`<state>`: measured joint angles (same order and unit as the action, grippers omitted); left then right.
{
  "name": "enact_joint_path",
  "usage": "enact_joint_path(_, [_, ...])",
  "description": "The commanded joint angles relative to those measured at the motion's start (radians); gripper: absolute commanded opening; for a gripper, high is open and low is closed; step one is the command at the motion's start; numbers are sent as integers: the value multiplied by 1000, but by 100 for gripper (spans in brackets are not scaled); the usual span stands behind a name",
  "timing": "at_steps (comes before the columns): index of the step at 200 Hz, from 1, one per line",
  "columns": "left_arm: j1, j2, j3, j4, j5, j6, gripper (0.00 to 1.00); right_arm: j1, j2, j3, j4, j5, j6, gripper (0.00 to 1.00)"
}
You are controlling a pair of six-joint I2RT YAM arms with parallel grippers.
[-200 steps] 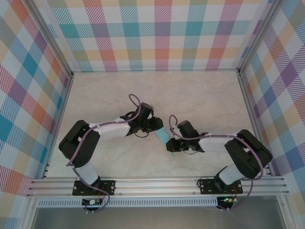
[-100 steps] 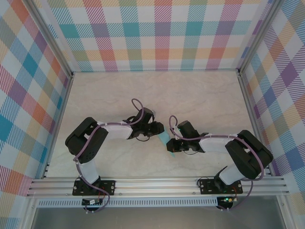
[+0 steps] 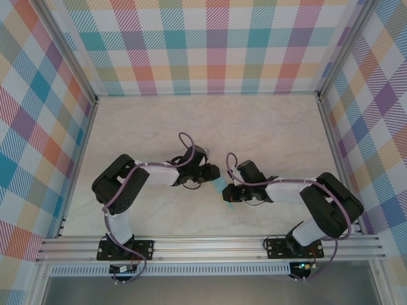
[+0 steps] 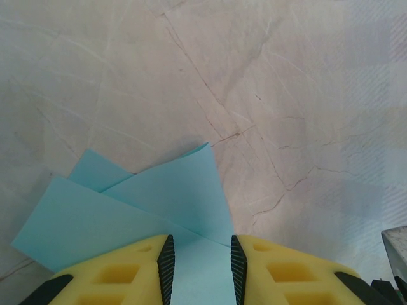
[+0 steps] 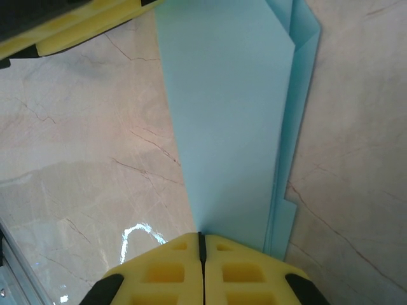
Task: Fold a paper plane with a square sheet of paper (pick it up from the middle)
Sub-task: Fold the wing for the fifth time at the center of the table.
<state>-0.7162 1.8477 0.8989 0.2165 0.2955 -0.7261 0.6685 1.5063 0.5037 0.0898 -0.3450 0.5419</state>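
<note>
The paper plane (image 3: 220,185), half folded, is pinched at its near end by the right jaws, shut flat. Its long axis runs away from them, along the worktop (image 3: 267,127), between the narrowly parted left jaws.

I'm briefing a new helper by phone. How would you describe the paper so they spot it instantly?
On the marble table, look at the middle, where the left arm and right arm meet. Between them is the folded paper, pinched by the right arm's yellow fingers: the only light blue thing.
</note>
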Motion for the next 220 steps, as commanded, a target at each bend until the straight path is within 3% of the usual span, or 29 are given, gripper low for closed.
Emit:
enact_joint_path(1, [28, 22, -27, -2, -61, 62, 32, 0, 54, -58, -155, 84, 18, 4])
enact_joint_path(106, [139, 20, -33, 82, 43, 106, 35, 0, 45, -60, -161, 89, 27, 4])
enact_joint_path(145, [150, -77, -49, 40, 28, 106, 37, 0, 55, -45, -174, 83, 21, 4])
enact_joint_path(193, [134, -263, -83, -17, 42, 57, 39, 0, 50, -19, -201, 88, 15, 5])
enact_joint_path(220, [69, -284, -93, -13, 56, 32, 37, 0, 46, 2, -201, 72, 15, 6])
